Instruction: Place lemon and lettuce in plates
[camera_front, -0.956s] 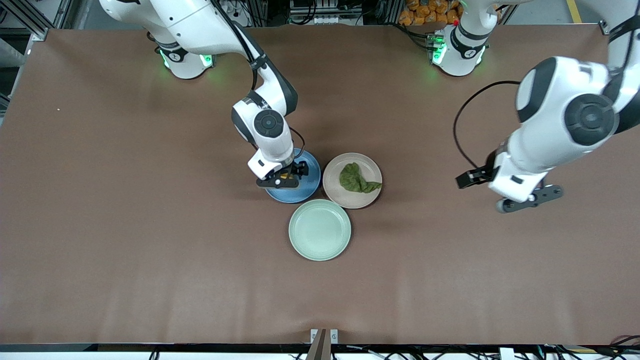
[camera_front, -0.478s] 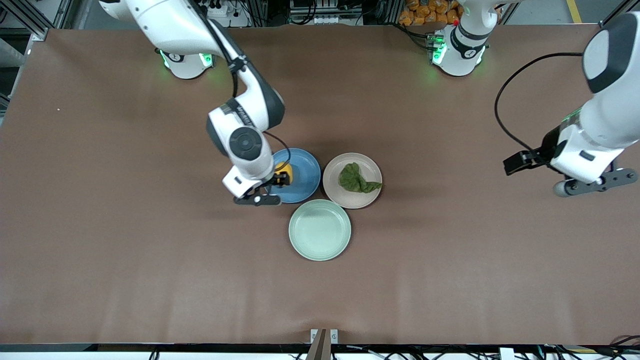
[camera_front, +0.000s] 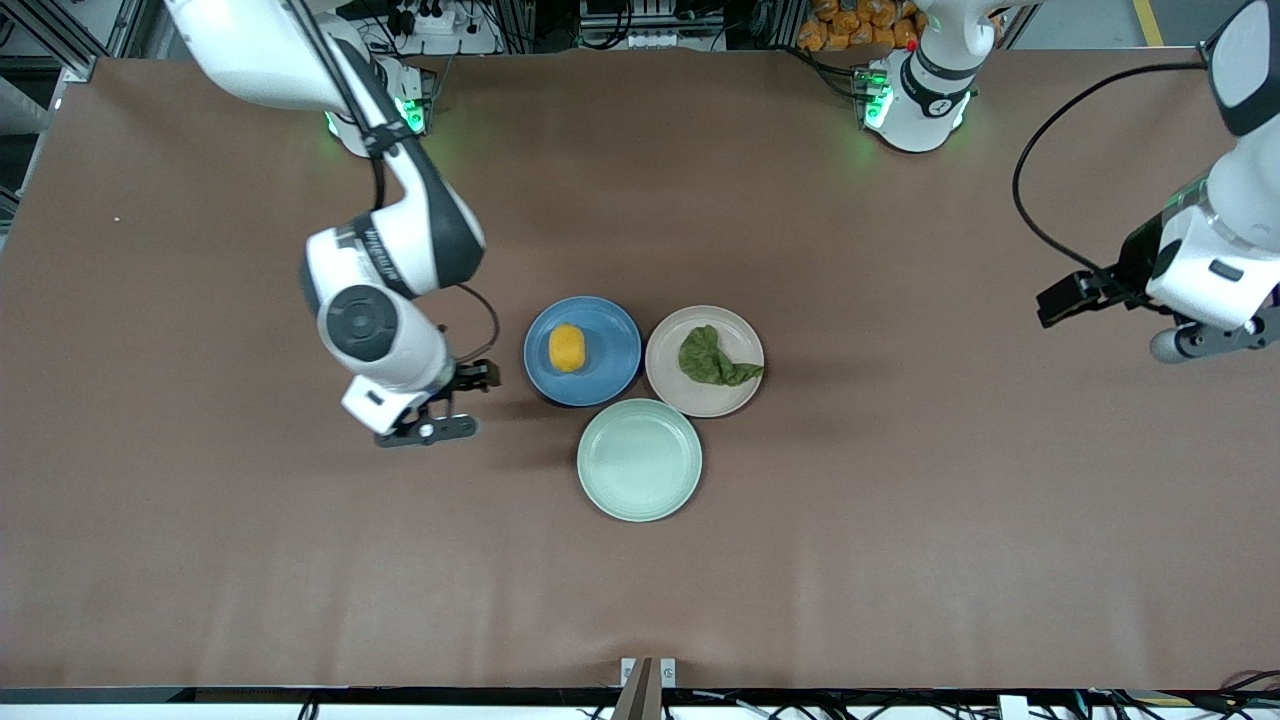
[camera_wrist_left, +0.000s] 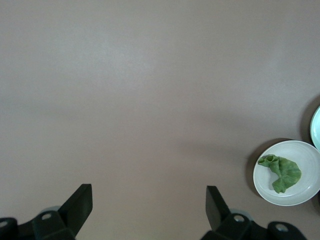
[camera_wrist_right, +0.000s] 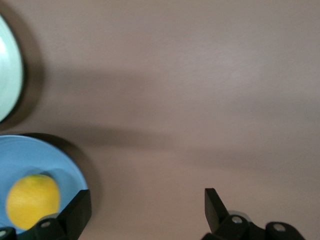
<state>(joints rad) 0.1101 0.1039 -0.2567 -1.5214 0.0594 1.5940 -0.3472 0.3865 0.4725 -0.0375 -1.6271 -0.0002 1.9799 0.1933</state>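
Observation:
The yellow lemon (camera_front: 567, 347) lies in the blue plate (camera_front: 610, 330). The dark green lettuce (camera_front: 712, 358) lies in the beige-pink plate (camera_front: 672, 388) beside it. My right gripper (camera_front: 425, 430) is open and empty, over bare table beside the blue plate toward the right arm's end. The right wrist view shows its open gripper (camera_wrist_right: 147, 207), the lemon (camera_wrist_right: 32, 200) and the blue plate (camera_wrist_right: 45, 155). My left gripper (camera_front: 1205, 342) is open and empty over bare table at the left arm's end. The left wrist view shows its open gripper (camera_wrist_left: 148, 205), the lettuce (camera_wrist_left: 282, 172) and its plate (camera_wrist_left: 300, 197).
An empty pale mint-green plate (camera_front: 639, 459) sits touching both plates, nearer to the front camera. Its edge shows in the right wrist view (camera_wrist_right: 7, 75) and the left wrist view (camera_wrist_left: 316, 130). Brown table surface (camera_front: 900, 520) surrounds the three plates.
My right gripper let go of the lemon in the blue plate and moved off it toward the right arm's end. My left gripper moved toward the left arm's end.

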